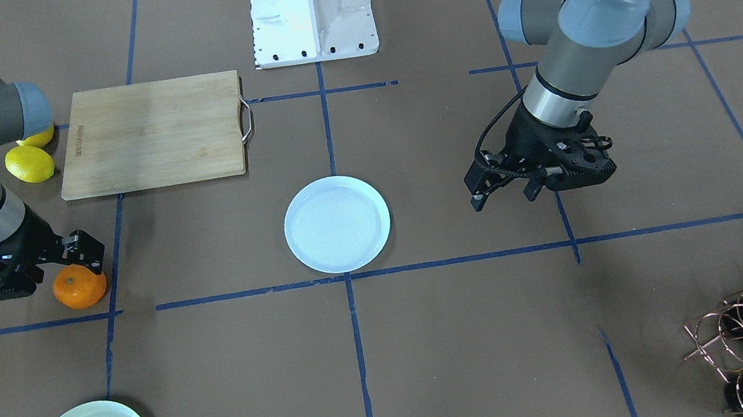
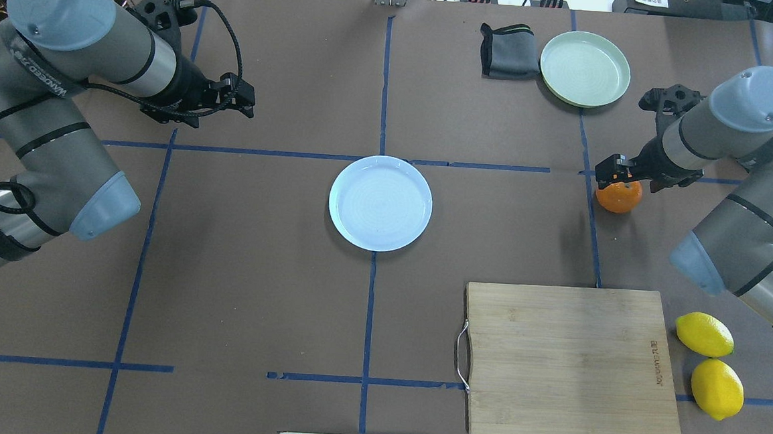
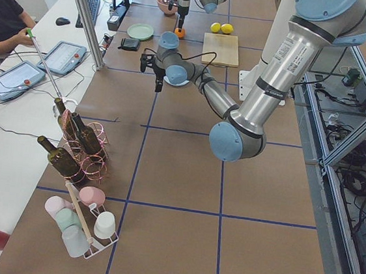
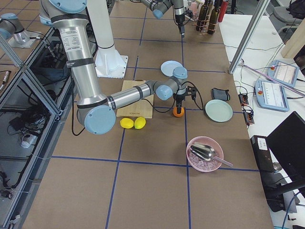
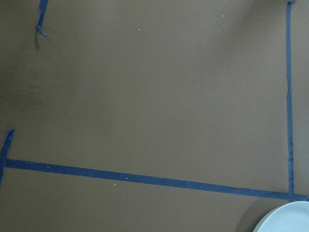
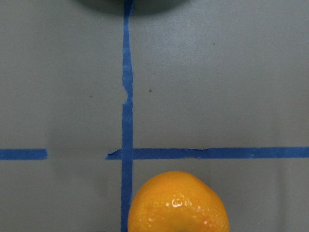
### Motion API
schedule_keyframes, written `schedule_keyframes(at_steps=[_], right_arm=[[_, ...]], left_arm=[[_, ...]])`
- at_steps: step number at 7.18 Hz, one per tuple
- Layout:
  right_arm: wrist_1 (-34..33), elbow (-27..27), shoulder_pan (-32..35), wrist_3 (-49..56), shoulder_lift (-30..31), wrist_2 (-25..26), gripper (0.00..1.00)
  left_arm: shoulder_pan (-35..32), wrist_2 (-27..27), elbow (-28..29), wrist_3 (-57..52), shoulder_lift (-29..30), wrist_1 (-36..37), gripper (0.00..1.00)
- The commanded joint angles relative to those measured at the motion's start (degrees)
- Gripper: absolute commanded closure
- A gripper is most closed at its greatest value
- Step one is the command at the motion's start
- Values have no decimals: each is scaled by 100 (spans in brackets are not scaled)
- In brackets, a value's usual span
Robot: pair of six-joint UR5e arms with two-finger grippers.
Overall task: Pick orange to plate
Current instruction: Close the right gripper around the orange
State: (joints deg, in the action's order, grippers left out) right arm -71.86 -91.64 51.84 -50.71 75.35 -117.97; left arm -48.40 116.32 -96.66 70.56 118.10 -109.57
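Right jaws at orange, gap wide; left jaws wide; orange round, apart from plate

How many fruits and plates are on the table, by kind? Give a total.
Orange: 1
Lemons: 2
Plates: 2 (white plate, green plate)
Total: 5

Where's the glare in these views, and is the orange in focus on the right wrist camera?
Front-facing view: no glare washes out the cutting board or the white robot base. Right wrist view: the orange is in focus, with small highlights, though the table looks grey rather than brown.
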Motion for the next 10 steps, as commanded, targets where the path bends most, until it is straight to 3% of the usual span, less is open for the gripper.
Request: schedule_keyframes(at_steps=[1, 10], right_arm=[[-3, 356, -7, 35, -257, 54, 0], [-3, 437, -60, 0, -293, 2, 6]], left_arm=[[-20, 22, -11, -7, -15, 6, 0], [-204, 189, -160, -130, -120, 112, 0]])
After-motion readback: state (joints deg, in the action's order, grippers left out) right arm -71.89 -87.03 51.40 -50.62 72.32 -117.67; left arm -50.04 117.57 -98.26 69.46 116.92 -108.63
